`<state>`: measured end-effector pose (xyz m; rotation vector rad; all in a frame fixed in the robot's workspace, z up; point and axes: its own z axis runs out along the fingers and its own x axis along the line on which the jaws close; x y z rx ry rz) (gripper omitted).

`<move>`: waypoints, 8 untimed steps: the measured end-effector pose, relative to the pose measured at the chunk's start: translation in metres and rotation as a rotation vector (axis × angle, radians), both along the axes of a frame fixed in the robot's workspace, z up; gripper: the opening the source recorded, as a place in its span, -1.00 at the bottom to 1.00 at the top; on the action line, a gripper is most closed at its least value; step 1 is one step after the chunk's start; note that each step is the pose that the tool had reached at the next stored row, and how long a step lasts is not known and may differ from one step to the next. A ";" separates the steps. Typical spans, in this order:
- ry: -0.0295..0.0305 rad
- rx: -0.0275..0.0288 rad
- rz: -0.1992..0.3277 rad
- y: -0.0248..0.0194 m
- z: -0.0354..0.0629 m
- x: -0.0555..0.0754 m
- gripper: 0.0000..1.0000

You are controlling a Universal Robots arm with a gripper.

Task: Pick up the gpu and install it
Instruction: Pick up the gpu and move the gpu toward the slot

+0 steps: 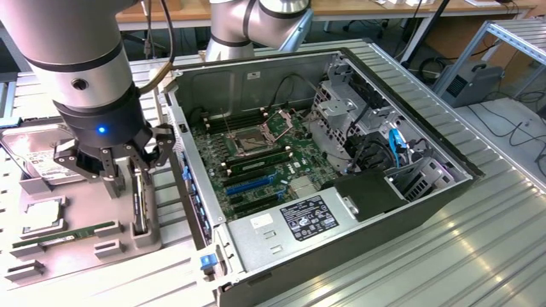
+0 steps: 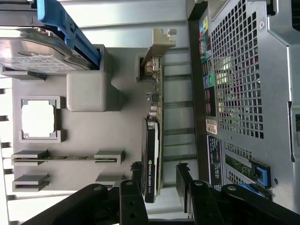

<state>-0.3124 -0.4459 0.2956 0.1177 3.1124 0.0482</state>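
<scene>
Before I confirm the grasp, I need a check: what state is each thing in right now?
gripper, fingers open, one on each side of the gpu.
gpu, standing on edge in a slot of the tray, not lifted.
computer case, lying on its side, panel off.
processor socket, latch frame raised.
hard drive, standing on edge in the tray.
memory stick, seated in its tray holder.
</scene>
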 end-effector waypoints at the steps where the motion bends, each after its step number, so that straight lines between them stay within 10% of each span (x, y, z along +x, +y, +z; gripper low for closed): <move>1: 0.0000 -0.0005 0.000 0.0001 -0.0003 0.000 -0.15; 8: 0.0000 -0.0040 0.000 0.0020 -0.0018 0.000 -0.15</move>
